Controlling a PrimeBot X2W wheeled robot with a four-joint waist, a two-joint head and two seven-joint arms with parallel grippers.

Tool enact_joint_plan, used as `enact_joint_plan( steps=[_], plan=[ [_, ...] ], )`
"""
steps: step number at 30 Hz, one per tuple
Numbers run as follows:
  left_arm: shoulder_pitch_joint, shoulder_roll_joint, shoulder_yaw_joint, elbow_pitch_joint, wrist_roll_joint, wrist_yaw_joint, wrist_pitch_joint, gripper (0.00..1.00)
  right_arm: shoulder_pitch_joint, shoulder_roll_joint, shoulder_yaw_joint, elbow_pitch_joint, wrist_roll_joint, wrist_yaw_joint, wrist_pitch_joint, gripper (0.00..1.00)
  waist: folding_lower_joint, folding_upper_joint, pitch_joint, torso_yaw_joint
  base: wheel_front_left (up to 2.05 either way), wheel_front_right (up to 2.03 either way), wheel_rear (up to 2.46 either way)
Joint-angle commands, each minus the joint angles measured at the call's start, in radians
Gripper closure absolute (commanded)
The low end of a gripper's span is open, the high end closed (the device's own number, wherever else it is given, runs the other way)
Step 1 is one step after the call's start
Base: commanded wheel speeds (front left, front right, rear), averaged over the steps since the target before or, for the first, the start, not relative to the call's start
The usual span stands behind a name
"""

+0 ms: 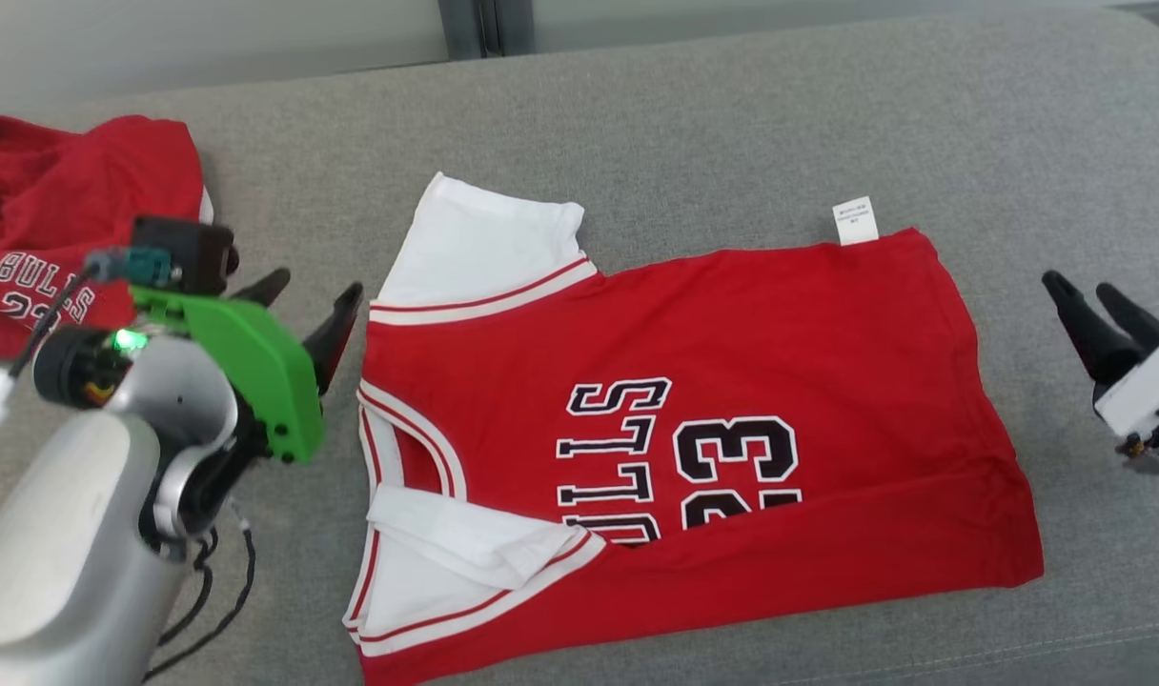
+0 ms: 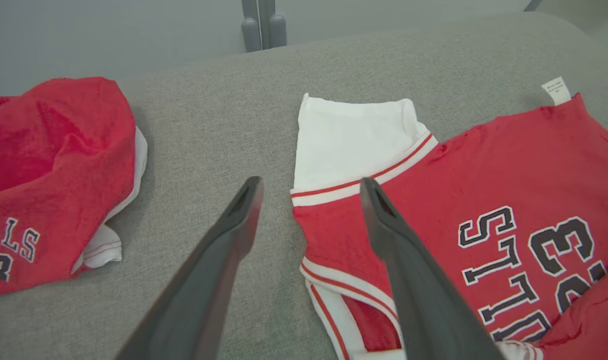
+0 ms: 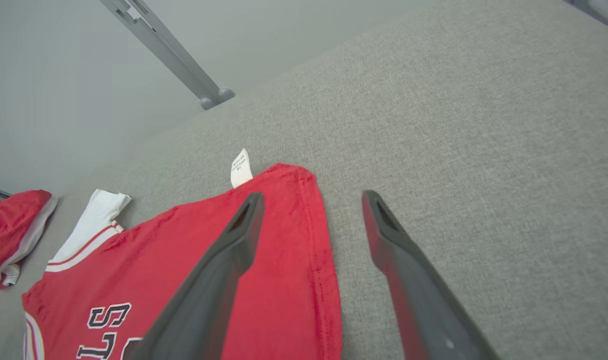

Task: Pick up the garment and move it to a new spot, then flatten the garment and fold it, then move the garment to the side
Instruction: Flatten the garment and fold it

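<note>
Currently a red basketball jersey (image 1: pixel 732 400) is lying spread sideways on a grey cushion (image 1: pixel 732 124), its collar pointing toward the robot's left and its hem toward the right. The jersey's near long edge is lying doubled over the black lettering, hiding the lower half of the number. One white sleeve (image 1: pixel 484 248) is sticking out flat at the jersey's far edge; the other (image 1: pixel 465 543) is sitting crumpled at its near collar corner.

The left gripper (image 1: pixel 315 284) is hovering just beside the jersey's collar end, fingers spread and gripping nothing. The right gripper (image 1: pixel 1080 286) is hovering just off the jersey's hem end, likewise spread and empty. A second red garment (image 1: pixel 65 219) is lying bunched well beyond the jersey's collar end.

Folding appears to be under way, with one lengthwise fold laid. The next move is probably calling for both grippers pinching the jersey's far edge together and carrying it evenly over.
</note>
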Motion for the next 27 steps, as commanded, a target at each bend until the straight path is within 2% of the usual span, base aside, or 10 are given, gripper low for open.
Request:
enact_joint_plan(
  steps=[1, 5, 11, 19, 27],
  plan=[
    [-0.056, -0.016, -0.011, 0.028, -0.015, -0.021, 0.020, 0.00, -0.042, -0.005, 0.007, 0.019, -0.012, 0.000, 0.014, 0.00, 0.0000, 0.0000, 0.079, -0.012, 0.00, 0.00, 0.00],
    [-0.205, -0.058, -0.052, 0.141, -0.017, -0.081, 0.081, 0.00, -0.151, -0.001, 0.027, 0.086, 0.003, 0.000, 0.069, 0.00, 0.0000, 0.0000, 0.147, -0.014, 0.00, 0.00, 0.00],
    [-0.396, -0.107, -0.098, 0.292, -0.012, -0.122, 0.135, 0.00, -0.304, -0.007, 0.090, 0.157, 0.015, 0.000, 0.143, 0.00, 0.0000, 0.0000, 0.239, -0.019, 0.00, 0.00, 0.00],
    [-0.569, -0.151, -0.147, 0.479, -0.007, -0.139, 0.147, 0.00, -0.431, 0.003, 0.207, 0.218, 0.021, 0.000, 0.218, 0.00, 0.0000, 0.0000, 0.293, -0.037, 0.00, 0.00, 0.00],
    [-0.661, -0.153, -0.196, 0.615, -0.027, -0.146, 0.138, 0.00, -0.479, 0.014, 0.322, 0.199, 0.033, 0.000, 0.203, 0.00, 0.0000, 0.0000, 0.321, -0.081, 0.00, 0.00, 0.00]
  ],
)
